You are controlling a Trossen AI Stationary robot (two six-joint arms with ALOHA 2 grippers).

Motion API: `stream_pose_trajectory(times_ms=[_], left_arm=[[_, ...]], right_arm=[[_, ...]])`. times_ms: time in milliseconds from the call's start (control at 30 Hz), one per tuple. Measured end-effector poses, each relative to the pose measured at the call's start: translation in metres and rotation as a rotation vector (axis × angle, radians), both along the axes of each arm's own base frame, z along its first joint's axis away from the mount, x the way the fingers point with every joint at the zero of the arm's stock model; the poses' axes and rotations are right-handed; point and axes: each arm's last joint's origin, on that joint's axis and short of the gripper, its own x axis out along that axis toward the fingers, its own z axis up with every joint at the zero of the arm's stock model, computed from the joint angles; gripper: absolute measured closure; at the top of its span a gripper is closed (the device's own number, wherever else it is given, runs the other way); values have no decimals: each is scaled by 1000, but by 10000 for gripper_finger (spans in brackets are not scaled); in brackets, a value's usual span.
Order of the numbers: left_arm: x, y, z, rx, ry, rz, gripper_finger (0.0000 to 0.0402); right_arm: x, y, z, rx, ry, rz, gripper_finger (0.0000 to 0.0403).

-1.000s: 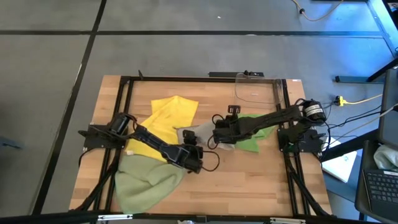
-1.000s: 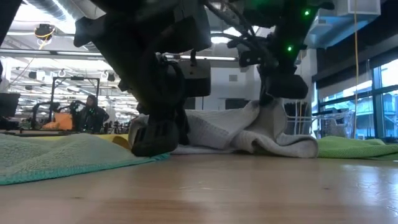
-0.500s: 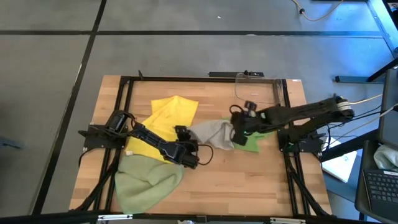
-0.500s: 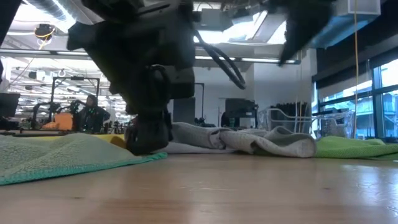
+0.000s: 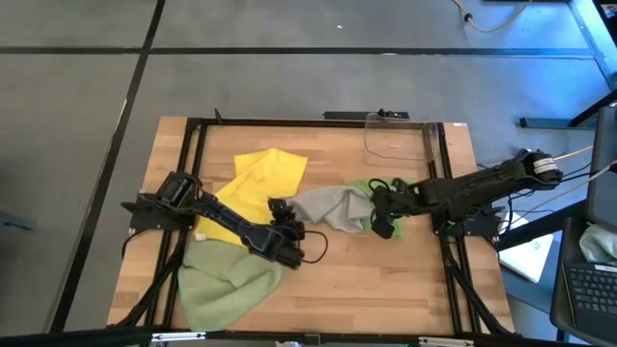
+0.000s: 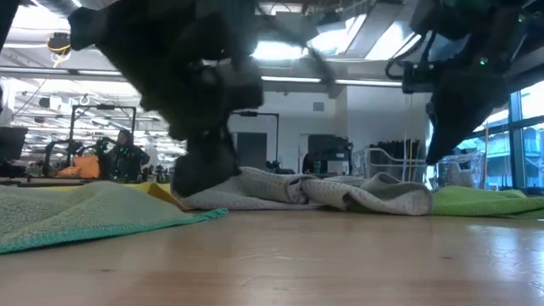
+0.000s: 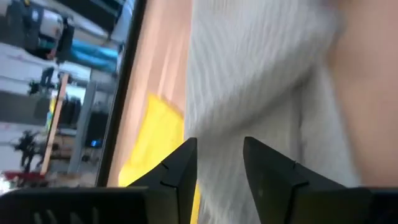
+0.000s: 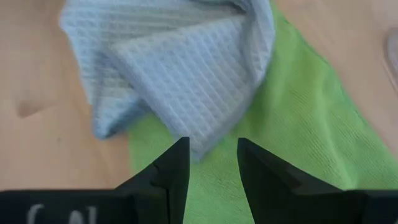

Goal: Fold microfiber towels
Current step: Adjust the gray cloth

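Pale olive-green towel (image 5: 217, 281) on the bench (image 5: 386, 284) front left, yellow towel (image 5: 253, 183) behind it. Left claw (image 5: 280, 214) sits at the grey-beige towel's (image 5: 328, 207) left edge, the cloth held between its fingers. Right claw (image 5: 378, 220) hovers parted over that towel's right end and the bright green towel (image 8: 292, 143).

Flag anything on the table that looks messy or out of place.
The grey towel lies crumpled mid-table, one end overlapping the bright green towel. The yellow towel and pale green towel are rumpled too. None is folded. Nothing looks damaged.
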Motion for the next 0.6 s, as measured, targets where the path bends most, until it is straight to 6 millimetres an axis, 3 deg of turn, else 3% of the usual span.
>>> stream_pose_trajectory(times_ms=[167, 300, 400, 467, 600], left_arm=[[30, 0, 16, 24, -120, -128, 278], [58, 16, 33, -42, -255, -272, 278], [69, 43, 37, -146, -325, -304, 278], [71, 69, 34, -185, -344, -238, 278], [65, 111, 14, -431, -334, -170, 278]], right_arm=[[-1, 0, -4, -12, -30, -25, 266], [-1, 2, -4, -29, -36, -14, 266], [-2, 5, -4, -32, -30, 2, 266], [-3, 6, -5, -34, -21, 11, 266], [-6, 10, -6, -40, 16, 28, 266]])
